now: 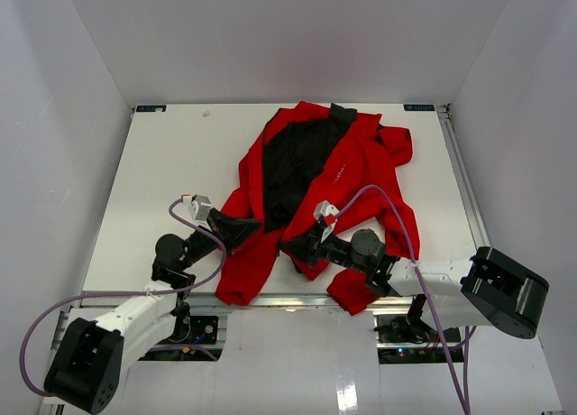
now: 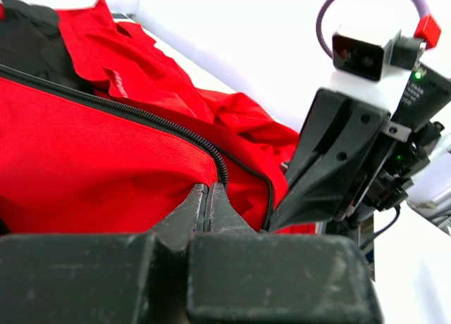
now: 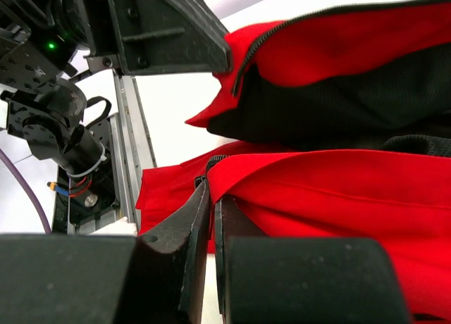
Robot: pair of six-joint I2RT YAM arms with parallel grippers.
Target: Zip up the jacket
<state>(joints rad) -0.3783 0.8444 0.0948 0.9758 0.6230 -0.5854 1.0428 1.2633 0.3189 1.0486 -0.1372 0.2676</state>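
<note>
The jacket point(image 1: 361, 171) lies spread open in the middle of the white table point(image 1: 162, 162). It is big, soft and bright red, with many folds and bumps. The inside point(image 1: 293, 162) is black and looks like fine net. Small white letters point(image 1: 340, 171) sit on the chest. A line of little black zipper teeth point(image 2: 141, 116) runs along one front edge like a thin rope.

The left gripper point(image 1: 251, 225) has its two dark, scratched fingers point(image 2: 190, 211) pressed tight together on the bottom end of that zipper edge. The right gripper point(image 1: 287, 246) is just beside it. Its fingers point(image 3: 236, 225) are also squeezed together on the other red front edge. How much cloth is between them is hard to see, maybe only a thin bit. One sleeve hangs over the near edge of the table.
</note>
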